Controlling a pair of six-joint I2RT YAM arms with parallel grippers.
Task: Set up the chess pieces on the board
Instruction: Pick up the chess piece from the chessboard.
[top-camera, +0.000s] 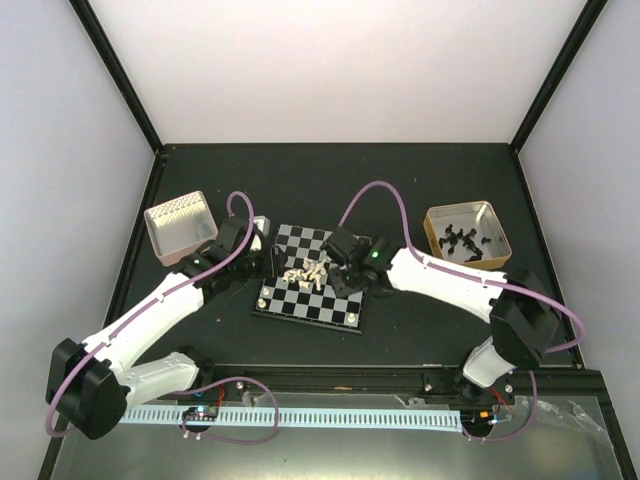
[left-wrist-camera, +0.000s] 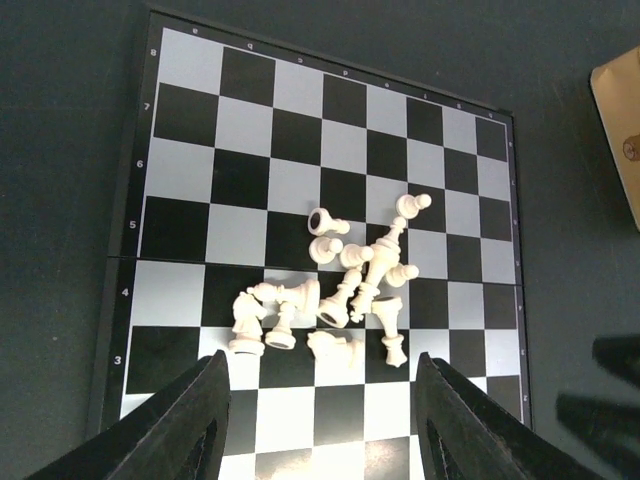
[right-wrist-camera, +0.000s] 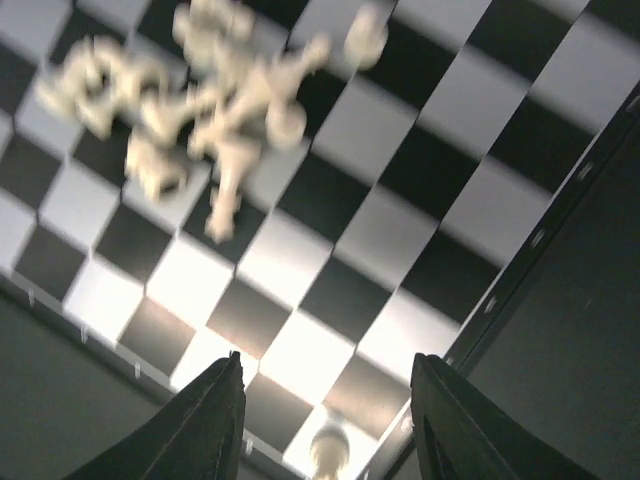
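Observation:
The board (top-camera: 345, 297) lies in the middle of the dark table. A heap of several cream-white chess pieces (top-camera: 306, 274) lies toppled at its centre; it also shows in the left wrist view (left-wrist-camera: 340, 290) and, blurred, in the right wrist view (right-wrist-camera: 200, 100). One white piece (top-camera: 355, 318) stands on the board's near right corner square, seen between the right fingers in the right wrist view (right-wrist-camera: 327, 452). My left gripper (left-wrist-camera: 318, 400) is open and empty, just short of the heap. My right gripper (right-wrist-camera: 328, 400) is open and empty over the board's corner.
A pinkish tin (top-camera: 181, 225) sits left of the board. A tan tin (top-camera: 467, 232) holding several black pieces sits at the right. A small silvery object (top-camera: 259, 225) lies behind the left gripper. Dark frame posts rise at the table's back corners.

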